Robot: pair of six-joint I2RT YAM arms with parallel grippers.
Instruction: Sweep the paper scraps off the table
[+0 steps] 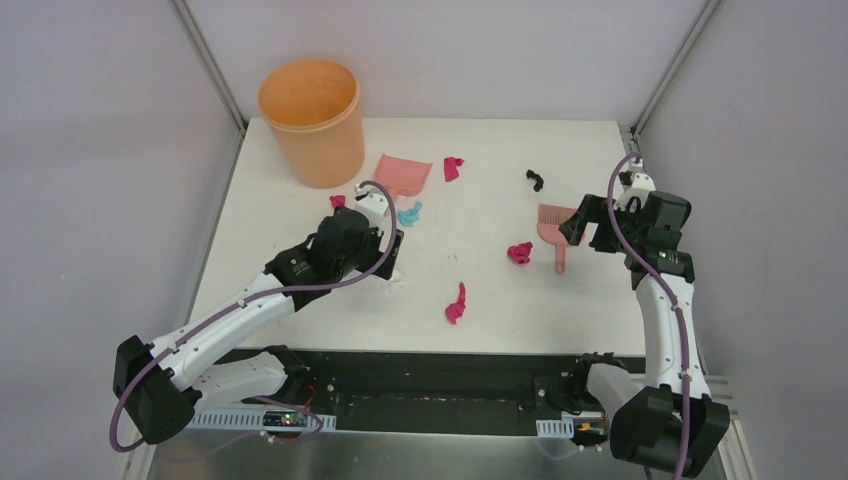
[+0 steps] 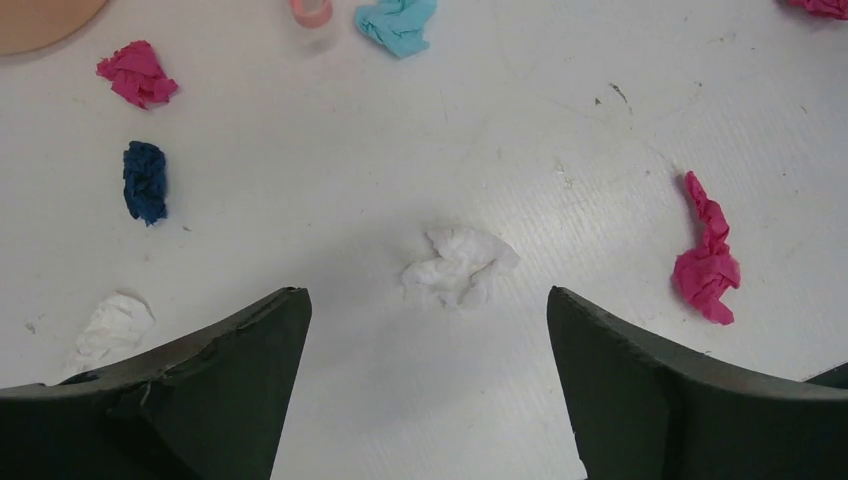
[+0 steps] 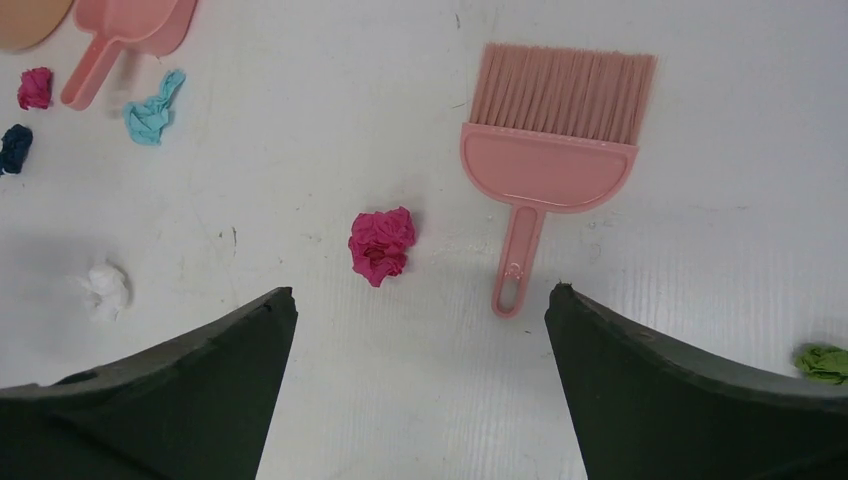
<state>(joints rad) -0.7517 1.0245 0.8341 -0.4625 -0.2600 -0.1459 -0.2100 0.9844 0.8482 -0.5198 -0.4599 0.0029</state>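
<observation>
- Plainly, the paper scraps (image 1: 519, 253) lie scattered and loose across the white table (image 1: 580, 310), from its far-left part to its right side.
- The left gripper (image 2: 425, 297) hangs over the left half of the table. Its fingers (image 2: 200, 390) are spread wide with nothing between them.
- A white wad (image 2: 458, 265) lies on the table just ahead of that gap, touching neither finger.
- Elsewhere in the left wrist view, a second white wad (image 2: 112, 325) sits just beside the left finger. A navy wad (image 2: 146, 180) lies beyond it, and a magenta wad (image 2: 137, 74) farther on.
- A light blue wad (image 2: 397, 22) lies at the top of that view, near the tip of the dustpan's handle. A long magenta scrap (image 2: 708, 258) lies off to the right.
- The right gripper (image 3: 420, 292) is over the right side of the table, its fingers likewise splayed and empty.
- The hand brush (image 3: 550, 160) lies flat just ahead of it with its bristles pointing away. The handle's end is near the right finger but apart from it.
- A round magenta wad (image 3: 381, 244) sits just left of the brush handle, not touching it.
- Seen from above, a black scrap (image 1: 535, 180) lies beyond the brush.
- Another magenta piece (image 1: 453, 168) lies just right of the dustpan (image 1: 403, 175).
- The dustpan lies beside the orange bucket (image 1: 312, 120), which stands at the far-left corner.
- A green bit (image 3: 825, 362) shows at the right edge of the right wrist view, above the right finger. It is probably another paper wad, though too little of it shows to be sure.
</observation>
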